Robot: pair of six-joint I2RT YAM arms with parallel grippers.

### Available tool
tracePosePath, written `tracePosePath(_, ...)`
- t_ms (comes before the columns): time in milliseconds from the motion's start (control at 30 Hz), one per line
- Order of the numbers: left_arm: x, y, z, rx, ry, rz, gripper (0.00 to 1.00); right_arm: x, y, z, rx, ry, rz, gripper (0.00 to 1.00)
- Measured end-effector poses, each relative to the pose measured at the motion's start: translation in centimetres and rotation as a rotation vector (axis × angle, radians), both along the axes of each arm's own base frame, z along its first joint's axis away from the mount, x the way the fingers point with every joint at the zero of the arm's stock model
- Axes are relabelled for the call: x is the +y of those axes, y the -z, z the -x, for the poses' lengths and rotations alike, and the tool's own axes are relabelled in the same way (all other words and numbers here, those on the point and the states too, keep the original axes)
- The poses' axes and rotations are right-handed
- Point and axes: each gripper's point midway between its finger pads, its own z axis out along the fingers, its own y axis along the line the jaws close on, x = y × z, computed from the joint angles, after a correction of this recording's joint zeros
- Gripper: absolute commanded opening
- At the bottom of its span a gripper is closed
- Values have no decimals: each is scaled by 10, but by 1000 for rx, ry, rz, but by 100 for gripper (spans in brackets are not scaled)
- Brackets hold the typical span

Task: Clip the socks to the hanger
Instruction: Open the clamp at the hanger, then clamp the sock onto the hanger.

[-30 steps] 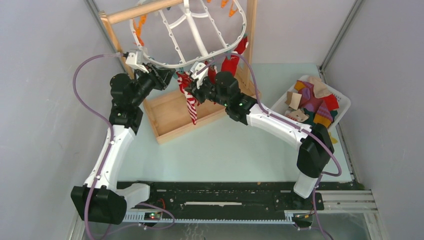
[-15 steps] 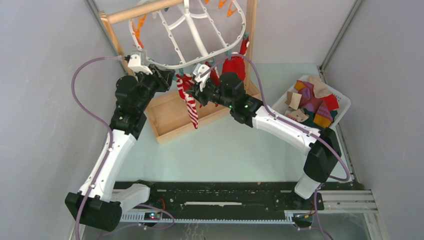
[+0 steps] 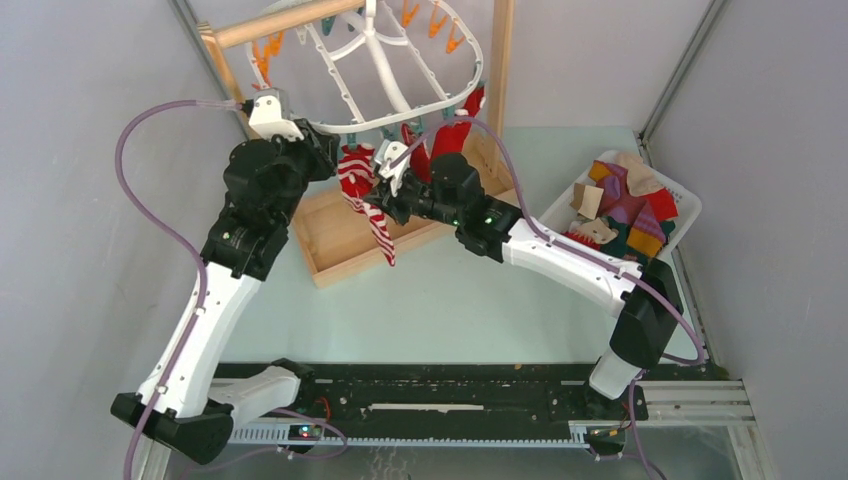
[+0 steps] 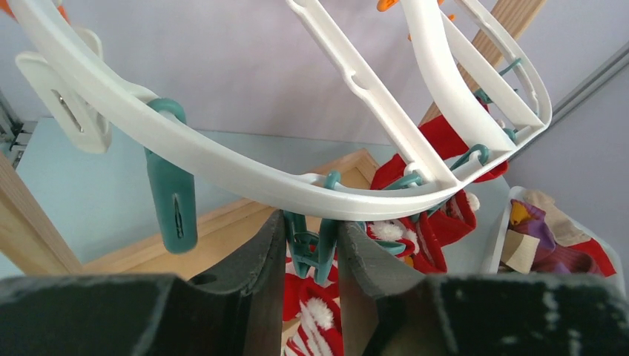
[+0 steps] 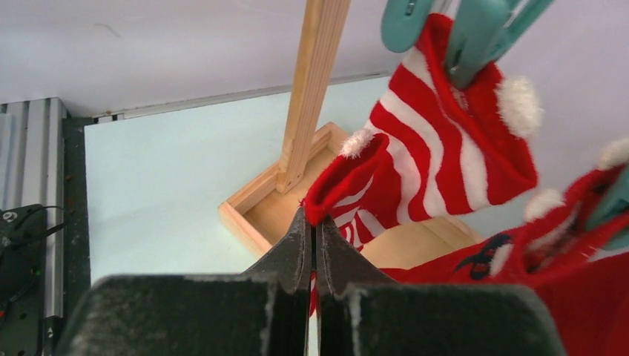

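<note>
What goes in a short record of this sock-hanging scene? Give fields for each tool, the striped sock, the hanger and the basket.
Left tool: closed on a teal clothespin under the hanger rim
Right tool: shut, pinching the striped sock at its cuff edge
Striped sock: red and white, hanging below the hanger rim, above the wooden tray
Hanger: white frame, orange and teal pins, red socks clipped on
Basket: on the right, holding loose socks
</note>
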Motion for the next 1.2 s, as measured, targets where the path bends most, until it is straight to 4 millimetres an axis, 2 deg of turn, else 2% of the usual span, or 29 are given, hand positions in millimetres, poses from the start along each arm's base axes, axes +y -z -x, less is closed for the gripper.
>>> tracePosePath(200, -8, 3, 6, 29, -12, -15, 0, 6, 6, 12, 18, -23, 17, 0)
tracePosePath(433, -19, 8, 8, 44, 10, -20, 0, 10, 3, 17, 48, -14, -2, 0)
tracePosePath(700, -23, 10, 13, 62, 15, -32, 0, 10, -20, 6, 28, 67, -72, 0)
tracePosePath(1200, -15, 15, 14, 85, -35, -43, 0, 17, -18, -3, -42, 151, -70, 0)
